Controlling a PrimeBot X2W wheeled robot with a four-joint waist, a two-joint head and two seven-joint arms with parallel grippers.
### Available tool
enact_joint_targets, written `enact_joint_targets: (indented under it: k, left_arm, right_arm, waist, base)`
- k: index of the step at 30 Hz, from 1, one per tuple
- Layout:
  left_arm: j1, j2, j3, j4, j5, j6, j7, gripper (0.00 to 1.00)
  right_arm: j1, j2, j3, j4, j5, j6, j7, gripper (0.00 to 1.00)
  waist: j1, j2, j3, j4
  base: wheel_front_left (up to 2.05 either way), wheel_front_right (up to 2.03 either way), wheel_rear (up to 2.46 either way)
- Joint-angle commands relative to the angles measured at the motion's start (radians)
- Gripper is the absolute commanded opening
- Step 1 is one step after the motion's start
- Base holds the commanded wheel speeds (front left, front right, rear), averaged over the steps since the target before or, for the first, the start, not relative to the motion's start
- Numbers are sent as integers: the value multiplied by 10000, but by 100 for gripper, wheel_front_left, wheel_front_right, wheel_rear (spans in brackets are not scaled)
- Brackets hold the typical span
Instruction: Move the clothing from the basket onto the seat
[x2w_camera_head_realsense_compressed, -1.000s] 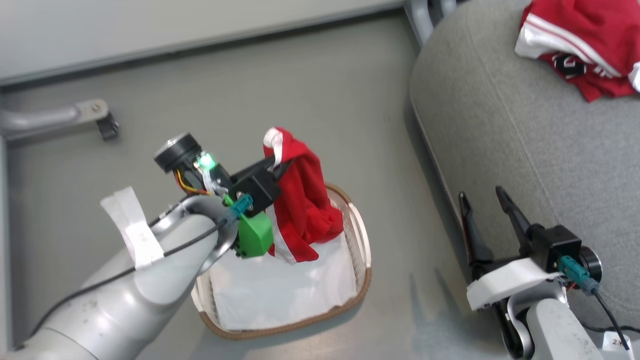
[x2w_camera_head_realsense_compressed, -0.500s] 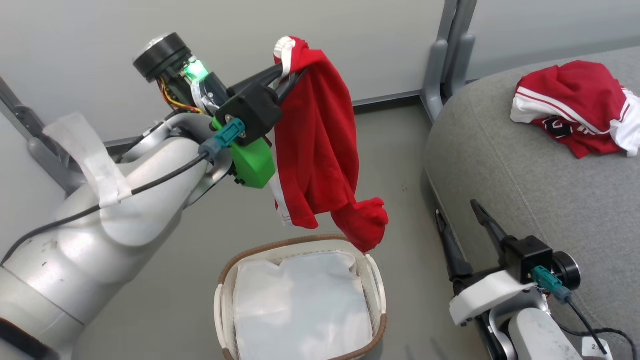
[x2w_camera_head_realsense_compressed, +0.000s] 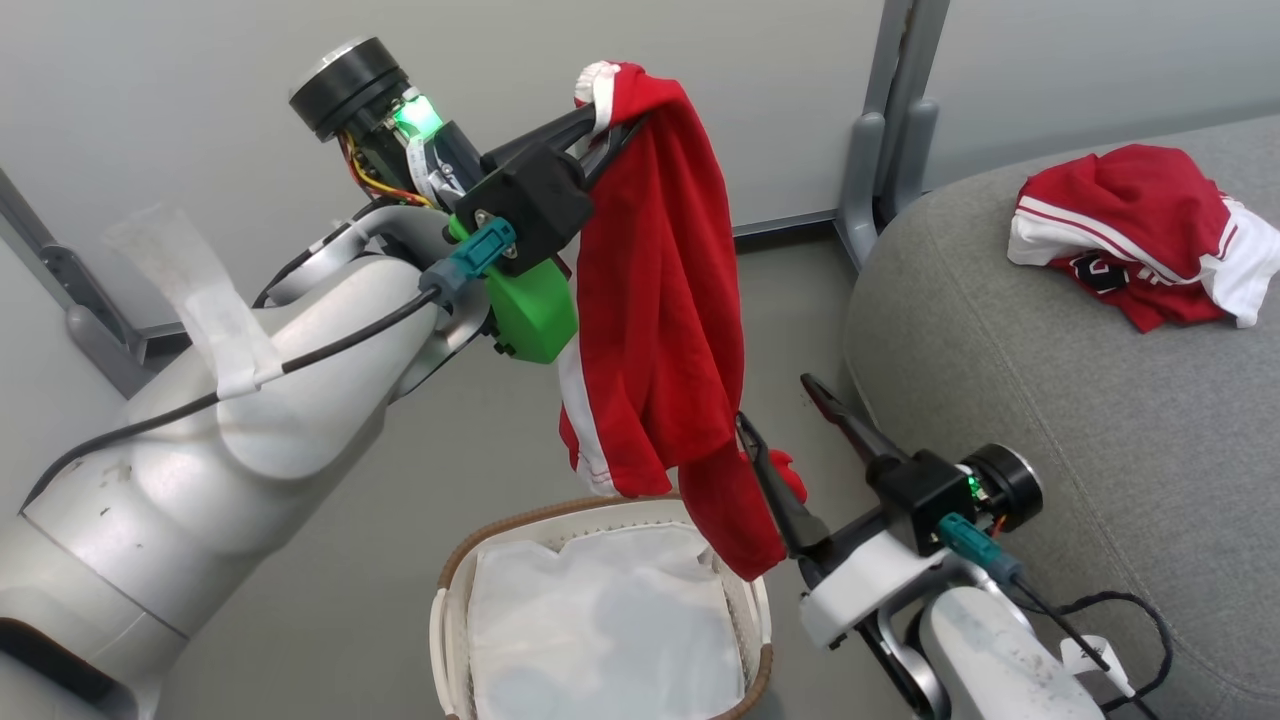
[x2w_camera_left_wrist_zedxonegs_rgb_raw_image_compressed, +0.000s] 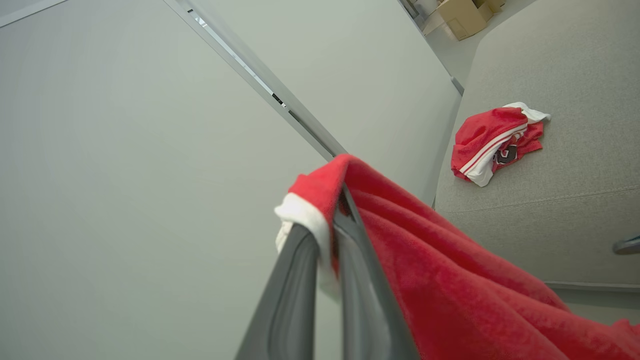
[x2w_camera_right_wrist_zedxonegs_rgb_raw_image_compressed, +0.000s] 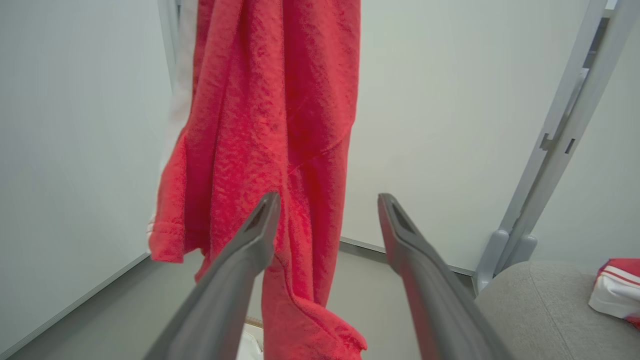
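The seat (x2w_camera_head_realsense_compressed: 1050, 420), the largest item, stands to the robot's right and carries one red garment (x2w_camera_head_realsense_compressed: 1140, 235) crumpled near its back, well apart from the rounded front edge. The left arm has risen: a second ago it was low over the basket (x2w_camera_head_realsense_compressed: 437, 630) with the held garment (x2w_camera_head_realsense_compressed: 660, 300) still trailing into it. That garment now hangs full length from the left gripper (x2w_camera_head_realsense_compressed: 600, 125), whose fingers are closed tight on the white-trimmed waistband. Its lower end dangles by the basket's right-hand rim, though I cannot tell whether it touches. The head camera has also lifted in that second, so the basket's shift down the frame is not its own movement. The right gripper (x2w_camera_head_realsense_compressed: 772, 399) has come in from beside the seat to the garment's lower end. Its jaws stand fully apart, one finger in front of the cloth, and it grips nothing. Inside the basket I see the white liner (x2w_camera_head_realsense_compressed: 600, 630) and no red cloth. In my judgement this is the last piece, and the carry across to the seat remains to be done. Count: one seat, one basket, one liner, two red garments (one delivered, one in the air), two grippers.
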Motion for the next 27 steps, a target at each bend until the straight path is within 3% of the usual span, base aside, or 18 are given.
enact_joint_targets:
  k: [1, 5, 11, 22, 23, 24, 25, 27]
  left_arm:
    - [-234, -42, 20, -10, -55, 50, 35, 0]
    - [-377, -181, -58, -192, -71, 48, 124, 0]
    - [-577, -380, -129, -431, -116, 48, 231, 0]
    - [-589, -731, -391, -1142, -269, 61, 405, 0]
    - [-545, -730, -384, -1213, -312, 80, 413, 0]
    - [-496, -716, -372, -1253, -349, 99, 416, 0]
    - [-416, -682, -349, -1282, -363, 136, 412, 0]
    - [-247, -570, -309, -1301, -409, 218, 402, 0]
  right_arm:
    - [-166, -41, 188, 84, 74, -10, -49, 100]
    - [-534, -43, 821, 571, -119, -10, -49, 100]
    - [-1365, -34, 857, 1552, -484, -10, -49, 100]
    - [-2237, -38, 966, 2452, 75, -11, -49, 100]
    - [-2279, -40, 1010, 2493, 143, -11, -49, 60]
    - [-2306, -41, 1051, 2550, 192, -11, -49, 38]
    - [-2350, -45, 1082, 2581, 240, -11, -49, 0]
    - [-2441, -43, 1099, 2550, 323, -11, -49, 0]
  waist:
    - [1, 0, -11, 29]
    - [1, 0, 1, 117]
    - [1, 0, 41, 298]
    - [1, 0, 69, 642]
    - [1, 0, 73, 665]
    - [1, 0, 76, 682]
    - [1, 0, 81, 701]
    - [1, 0, 99, 714]
  base:
    - [0, 0, 0]
    - [0, 0, 0]
    - [0, 0, 0]
    - [0, 0, 0]
    - [0, 0, 0]
    - [0, 0, 0]
    - [0, 0, 0]
    - [0, 0, 0]
